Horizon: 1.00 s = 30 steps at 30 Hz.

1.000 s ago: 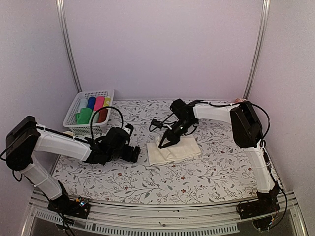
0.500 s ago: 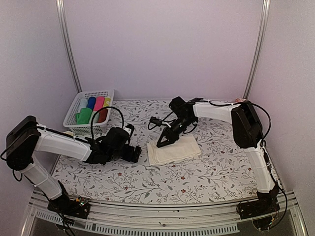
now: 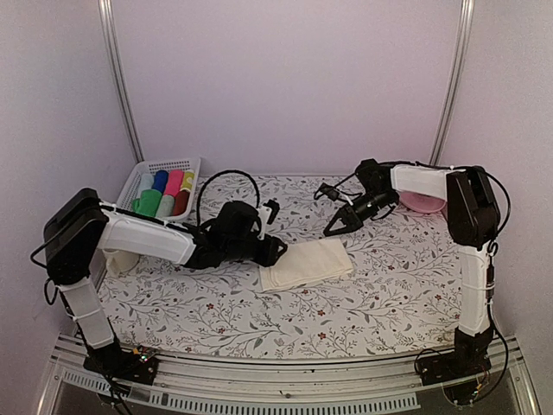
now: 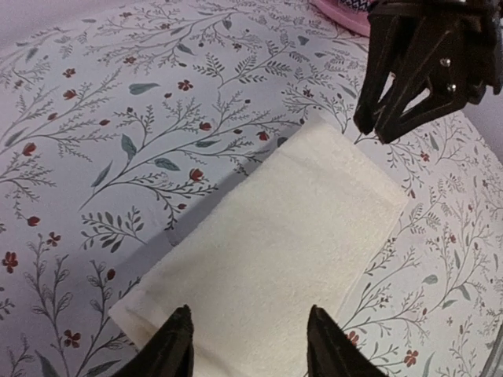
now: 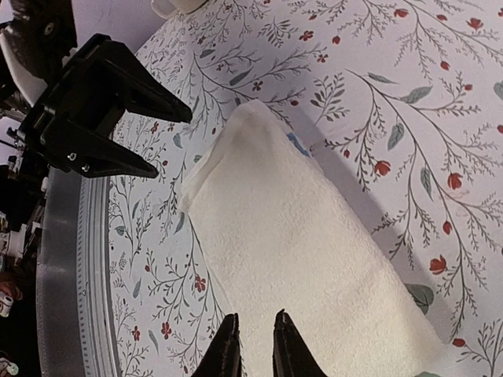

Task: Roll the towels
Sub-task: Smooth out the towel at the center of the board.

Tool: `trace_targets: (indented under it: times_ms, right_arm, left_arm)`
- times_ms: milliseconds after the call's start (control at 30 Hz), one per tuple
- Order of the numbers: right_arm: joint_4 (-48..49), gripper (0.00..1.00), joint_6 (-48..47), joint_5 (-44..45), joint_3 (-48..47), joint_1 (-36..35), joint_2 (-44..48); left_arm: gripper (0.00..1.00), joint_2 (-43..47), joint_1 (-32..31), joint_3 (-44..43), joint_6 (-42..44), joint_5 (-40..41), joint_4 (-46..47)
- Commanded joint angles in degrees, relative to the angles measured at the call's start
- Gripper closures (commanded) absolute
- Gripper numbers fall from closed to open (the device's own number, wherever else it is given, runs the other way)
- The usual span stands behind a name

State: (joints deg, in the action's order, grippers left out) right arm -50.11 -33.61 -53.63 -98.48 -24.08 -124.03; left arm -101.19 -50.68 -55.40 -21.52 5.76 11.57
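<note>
The cream towel (image 3: 304,264) lies folded flat in a long strip on the flowered table; a small blue mark (image 5: 297,144) shows near one end. My left gripper (image 3: 275,251) is at the strip's left end. Its fingers (image 4: 177,349) stand open over the cloth (image 4: 275,251), with nothing pinched. My right gripper (image 3: 331,232) hangs above and behind the strip's right end, clear of it. In the right wrist view the right gripper (image 5: 256,345) has its jaws almost together and empty over the towel (image 5: 306,243). The green towel (image 3: 149,204) sits rolled in the basket.
A white basket (image 3: 130,186) at the back left holds blue, pink, red and yellow rolls. A pink dish (image 3: 423,203) stands at the back right, under the right arm. Walls close in the table on three sides.
My right gripper has left the towel and drawn back up and to the right. The left arm has swung right to the towel's left end, and its jaws have narrowed.
</note>
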Motion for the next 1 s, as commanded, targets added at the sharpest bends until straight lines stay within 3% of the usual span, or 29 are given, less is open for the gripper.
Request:
trace_targets:
  times_ms: [0, 267, 967]
  right_arm:
    - [-0.93, 0.87, -1.68, -1.31, 4.31, 1.38, 0.92]
    - [-0.55, 0.87, -3.37, 0.77, 12.84, 3.67, 2.47]
    - [1.64, 0.88, 1.43, 13.83, 18.20, 4.47, -0.72]
  left_arm:
    - [0.62, -5.44, -0.23, -4.95, 0.59, -6.29, 1.19]
    - [1.00, -9.83, 2.64, -6.06, -0.88, -7.30, -0.23]
    - [1.00, -15.76, 4.98, -4.04, 0.35, -0.82, -6.12]
